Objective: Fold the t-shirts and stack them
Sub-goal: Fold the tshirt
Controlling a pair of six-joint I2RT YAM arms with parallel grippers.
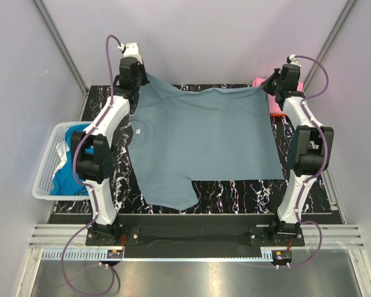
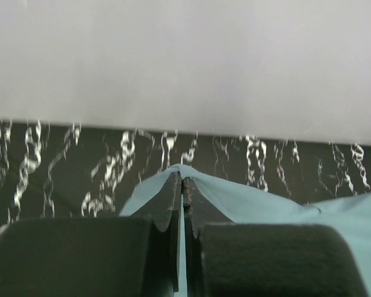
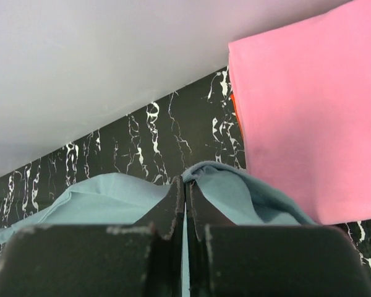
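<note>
Shirt [image 1: 204,136] far corners clenched: left fingers [image 2: 173,195] at 11 o'clock, right fingers [image 3: 175,199] at 1. Fold needs taut edge, even pull toward 6 o'clock.

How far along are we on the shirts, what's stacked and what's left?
Done: a folded pink shirt sits at the far right, an orange-red edge showing under it. In hand: the grey-blue shirt lies spread flat, unfolded, the left gripper and right gripper each shut on a far corner. Left: folding it, plus the blue shirts bunched in the white basket.
</note>
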